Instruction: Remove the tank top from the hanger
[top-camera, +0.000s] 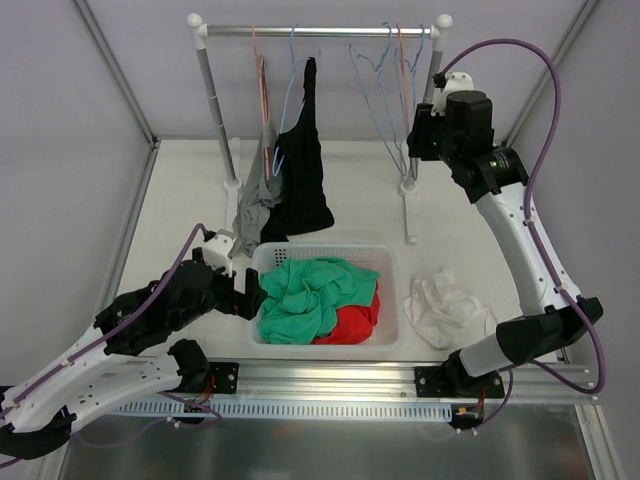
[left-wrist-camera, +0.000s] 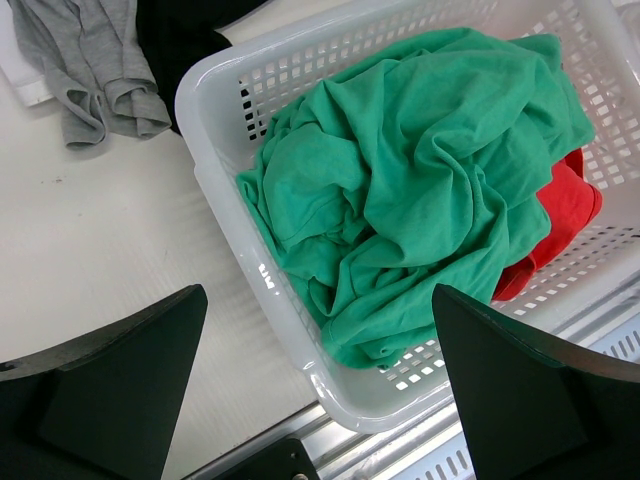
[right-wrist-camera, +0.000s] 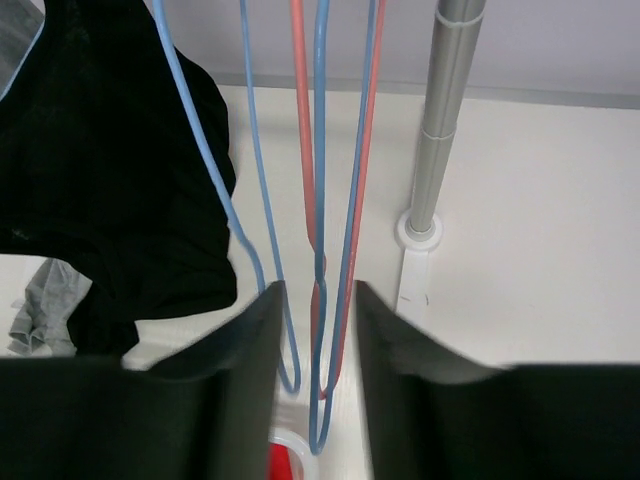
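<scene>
A black tank top (top-camera: 303, 170) hangs on a blue hanger (top-camera: 290, 80) at the left-middle of the rack's rail (top-camera: 320, 31); it also shows in the right wrist view (right-wrist-camera: 110, 180). My right gripper (top-camera: 417, 128) is raised by the rack's right post, open and empty. In the right wrist view (right-wrist-camera: 315, 300) empty blue and red hangers (right-wrist-camera: 330, 200) hang in line with the gap between its fingers; whether they touch is unclear. My left gripper (top-camera: 246, 292) is wide open and empty, raised above the basket's left wall (left-wrist-camera: 318, 292).
A white basket (top-camera: 392, 300) holds green (top-camera: 310, 290) and red (top-camera: 355, 318) clothes. A grey garment (top-camera: 256, 208) droops under the rack's left side. A white garment (top-camera: 445, 308) lies right of the basket. The right post (right-wrist-camera: 445, 110) stands close to my right gripper.
</scene>
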